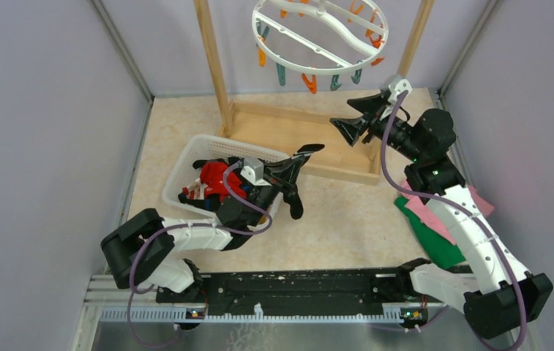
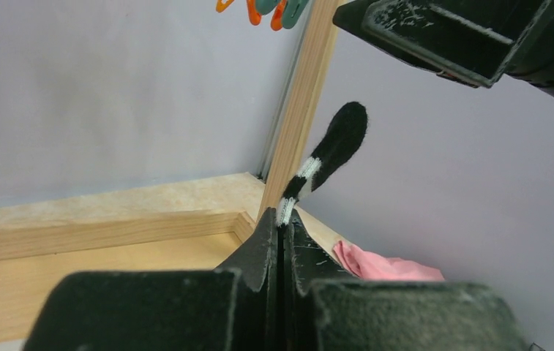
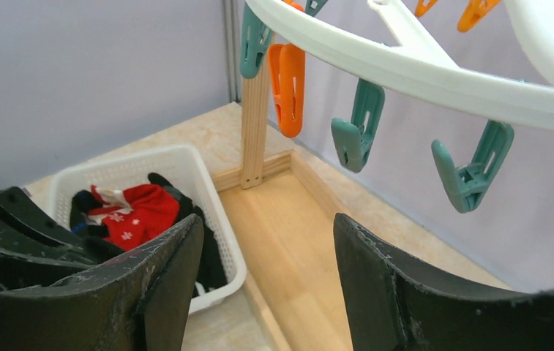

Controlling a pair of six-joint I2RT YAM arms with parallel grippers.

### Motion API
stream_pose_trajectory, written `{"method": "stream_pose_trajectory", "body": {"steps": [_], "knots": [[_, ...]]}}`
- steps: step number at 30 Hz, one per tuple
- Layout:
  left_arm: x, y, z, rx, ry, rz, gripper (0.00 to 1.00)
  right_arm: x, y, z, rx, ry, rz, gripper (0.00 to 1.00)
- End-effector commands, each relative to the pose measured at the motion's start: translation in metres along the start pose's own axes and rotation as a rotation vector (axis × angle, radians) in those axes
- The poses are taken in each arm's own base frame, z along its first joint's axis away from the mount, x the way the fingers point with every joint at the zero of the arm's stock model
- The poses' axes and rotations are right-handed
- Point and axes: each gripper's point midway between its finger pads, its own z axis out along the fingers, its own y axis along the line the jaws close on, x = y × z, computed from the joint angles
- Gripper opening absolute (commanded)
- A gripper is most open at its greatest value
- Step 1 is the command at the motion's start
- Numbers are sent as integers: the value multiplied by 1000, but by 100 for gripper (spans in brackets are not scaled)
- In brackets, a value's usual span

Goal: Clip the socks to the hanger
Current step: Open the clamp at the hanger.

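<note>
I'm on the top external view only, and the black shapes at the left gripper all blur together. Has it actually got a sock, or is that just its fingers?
Observer: It has one. In the left wrist view, the left gripper is shut on a black sock with white stripes, and most of the sock sticks out past the fingertips.
Operator: Good. Are the pegs on the rim nearest the right arm free?
Observer: Yes. The right wrist view shows the teal pegs and an orange peg hanging from the hanger rim with nothing clipped in them.
</note>
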Motion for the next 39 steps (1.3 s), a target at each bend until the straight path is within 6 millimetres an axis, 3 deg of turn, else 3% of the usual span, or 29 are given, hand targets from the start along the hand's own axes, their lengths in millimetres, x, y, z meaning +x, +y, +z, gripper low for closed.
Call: {"method": "stream_pose_trajectory", "body": {"steps": [1, 6, 13, 22, 39], "knots": [[-31, -10, 8, 73, -114, -27, 0, -21, 4, 2, -93, -87, -262, 66], [-29, -9, 7, 119, -100, -33, 0, -12, -7, 8, -171, -84, -245, 65], [-32, -10, 7, 140, -94, -25, 0, 2, 3, 18, -337, -75, -304, 64], [-33, -10, 6, 148, -85, -27, 0, -5, -21, 34, -243, -111, -340, 65], [-36, -12, 7, 160, -88, -18, 0, -18, -41, 51, -163, -168, -350, 69]]}}
